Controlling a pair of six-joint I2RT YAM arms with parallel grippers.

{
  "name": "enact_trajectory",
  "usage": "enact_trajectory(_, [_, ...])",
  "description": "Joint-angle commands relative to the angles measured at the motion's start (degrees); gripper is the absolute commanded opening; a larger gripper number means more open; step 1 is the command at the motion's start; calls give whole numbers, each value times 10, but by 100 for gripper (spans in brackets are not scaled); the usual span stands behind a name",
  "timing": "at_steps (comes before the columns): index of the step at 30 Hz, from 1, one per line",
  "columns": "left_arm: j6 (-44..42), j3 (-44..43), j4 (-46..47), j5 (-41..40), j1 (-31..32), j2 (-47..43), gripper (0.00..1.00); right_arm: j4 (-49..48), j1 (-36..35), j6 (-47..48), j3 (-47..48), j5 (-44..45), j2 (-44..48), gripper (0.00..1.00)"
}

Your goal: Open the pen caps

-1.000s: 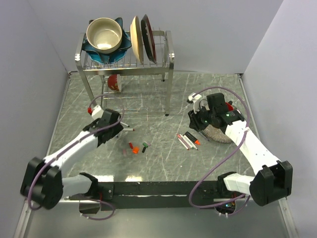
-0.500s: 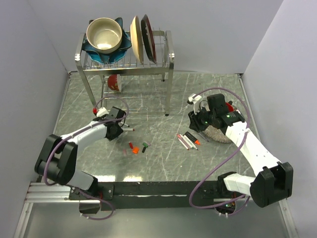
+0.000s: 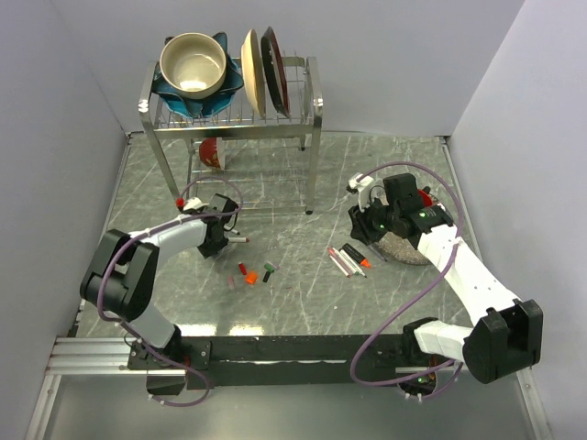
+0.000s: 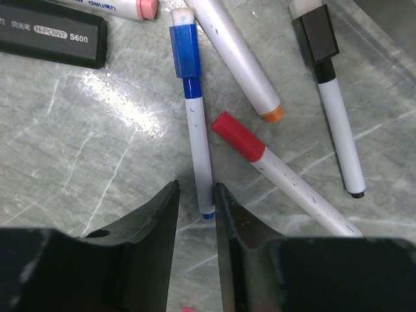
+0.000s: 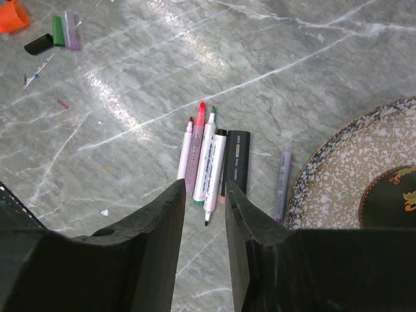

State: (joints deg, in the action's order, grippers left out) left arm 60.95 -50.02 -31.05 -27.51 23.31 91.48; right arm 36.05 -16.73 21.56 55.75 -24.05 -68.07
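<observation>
My left gripper (image 4: 197, 195) hangs low over several capped pens on the marble table. Its jaws are a little apart and straddle the tail of a white pen (image 4: 199, 146) with a blue cap (image 4: 182, 42); the tail touches the right finger only. Beside it lie a pen with a red cap (image 4: 237, 136), one with a black cap (image 4: 316, 39) and an orange-ended pen (image 4: 237, 55). In the top view this gripper (image 3: 223, 240) hides most of them. My right gripper (image 5: 205, 192) is open and empty above a row of uncapped pens (image 5: 211, 162).
Loose caps (image 3: 249, 274) lie mid-table; the right wrist view shows an orange one (image 5: 12, 14), a black one (image 5: 38, 43) and a green one (image 5: 58, 30). A black marker (image 4: 52, 36) lies at the far left. A patterned plate (image 5: 344, 169) sits right. A dish rack (image 3: 234, 101) stands behind.
My left arm has lowered its gripper toward the table. The right arm has not moved.
</observation>
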Motion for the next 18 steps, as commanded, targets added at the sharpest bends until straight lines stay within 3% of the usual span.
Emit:
enact_trajectory(1, [6, -19, -16, -19, -3, 14, 32, -14, 4, 3, -6, -4, 8, 38])
enact_trajectory(8, [9, -7, -11, -15, -3, 0, 23, -13, 5, 3, -6, -9, 8, 39])
enact_trajectory(18, [19, 48, 18, -13, -3, -94, 13, -13, 8, 2, -6, -18, 3, 38])
